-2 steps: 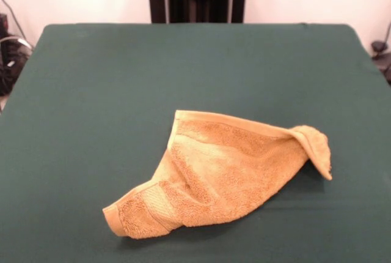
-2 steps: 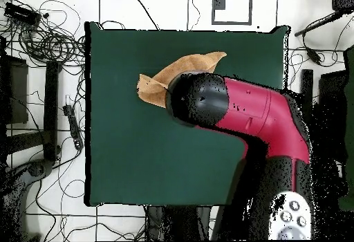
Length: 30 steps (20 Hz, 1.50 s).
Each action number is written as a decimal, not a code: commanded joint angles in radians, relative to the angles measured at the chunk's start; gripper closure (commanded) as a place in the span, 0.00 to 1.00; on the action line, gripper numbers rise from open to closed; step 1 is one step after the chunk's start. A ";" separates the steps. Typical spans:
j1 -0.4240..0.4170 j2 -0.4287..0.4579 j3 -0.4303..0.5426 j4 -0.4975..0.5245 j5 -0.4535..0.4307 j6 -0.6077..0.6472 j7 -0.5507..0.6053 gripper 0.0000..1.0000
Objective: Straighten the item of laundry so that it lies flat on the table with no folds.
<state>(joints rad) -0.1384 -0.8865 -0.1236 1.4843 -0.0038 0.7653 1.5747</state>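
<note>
While bunched into a rough triangle: small golden-orange terry-cloth towel (image 1: 223,174), toward near middle of large dark green felt-covered table (image 1: 91,92); right corner curled over, left corner rolled at woven band. Red and black arm (image 2: 242,111) overhead, above towel; gripper hidden, spread or pressed together cannot tell. Risk: pinching doubled layers, dragging fold along instead of opening it.

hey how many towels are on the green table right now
1. The single orange towel lies crumpled and folded on the green table, toward its near middle in the front view. From overhead the arm covers part of it.
</note>
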 commanded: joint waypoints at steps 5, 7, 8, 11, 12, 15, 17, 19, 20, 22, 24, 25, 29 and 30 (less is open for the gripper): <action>0.001 -0.099 0.060 0.331 0.023 0.061 0.049 0.00; -0.004 -0.094 0.067 0.335 0.019 0.044 0.047 0.00; -0.006 -0.090 0.071 0.334 0.016 0.037 0.047 0.00; -0.005 -0.085 0.069 0.344 0.005 0.023 0.058 0.00; -0.007 -0.084 0.068 0.354 0.006 0.015 0.063 0.00; -0.022 -0.051 0.085 0.406 0.004 -0.052 0.059 0.00; -0.039 0.001 0.107 0.439 -0.009 -0.140 0.056 0.00; -0.054 0.051 0.128 0.460 -0.019 -0.242 0.070 0.00; -0.056 0.077 0.131 0.459 -0.027 -0.278 0.083 0.00; -0.055 0.121 0.131 0.448 -0.036 -0.322 0.104 0.00; -0.062 0.154 0.140 0.446 -0.030 -0.369 0.115 0.00; -0.063 0.169 0.141 0.443 -0.029 -0.387 0.123 0.00; -0.045 0.199 0.118 0.419 -0.030 -0.384 0.128 0.00; -0.042 0.200 0.113 0.416 -0.032 -0.381 0.123 0.00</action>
<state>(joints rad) -0.1960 -0.7892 -0.1220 1.7779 -0.0049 0.3982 1.5747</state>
